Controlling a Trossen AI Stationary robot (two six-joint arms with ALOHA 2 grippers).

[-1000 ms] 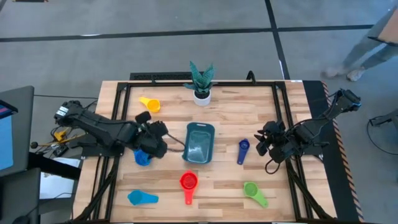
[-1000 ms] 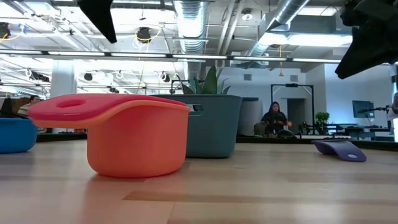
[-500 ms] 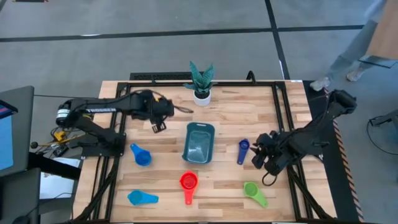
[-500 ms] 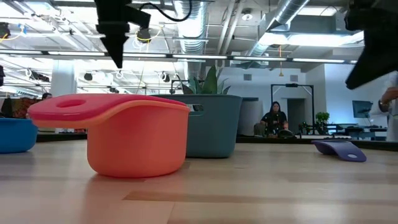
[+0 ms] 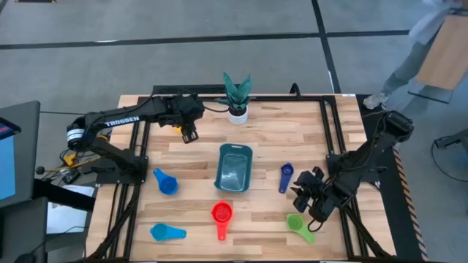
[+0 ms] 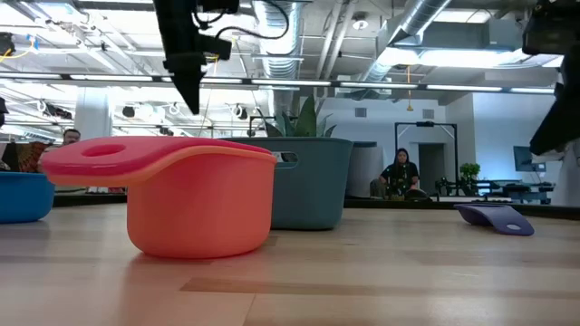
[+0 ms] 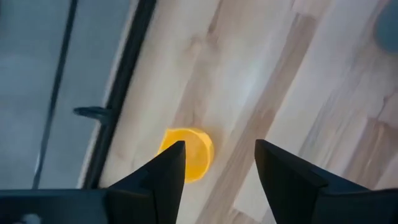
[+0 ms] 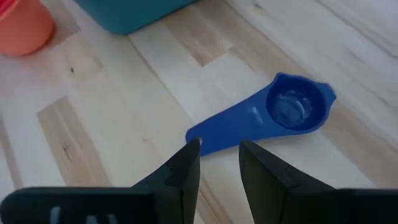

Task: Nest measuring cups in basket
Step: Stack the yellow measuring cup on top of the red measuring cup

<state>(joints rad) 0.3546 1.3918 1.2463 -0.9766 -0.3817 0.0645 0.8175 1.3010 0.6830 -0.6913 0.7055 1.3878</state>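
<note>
A pale wooden table (image 5: 307,139) edged by a black frame is seen from above on a grey floor, and an open workroom with ceiling pipes and a seated person (image 6: 400,172) is seen behind it in the low view. The teal basket (image 5: 234,167) is set at the centre of the high frame, with nothing visibly nested in it. A potted plant (image 5: 237,95) stands above it at the table's top edge.

The left gripper (image 5: 189,133) is held at upper left of the high frame, above the table and beside the plant, its fingers spread apart and empty. The yellow cup (image 7: 188,153) is shown beneath it on the wood in the left wrist view, partly hidden behind one finger.

The right gripper (image 5: 305,193) is held at lower right of the high frame, just above the green cup (image 5: 300,226) and close to the dark blue cup (image 5: 285,177), which lies right of the basket. Its fingers are parted to a narrow gap and nothing is gripped; the dark blue cup's handle is seen just beyond the fingertips in the right wrist view.

The red cup (image 5: 221,216) lies below the basket, the blue cup (image 5: 165,183) to the basket's left, and the light blue cup (image 5: 167,232) at lower left.
</note>
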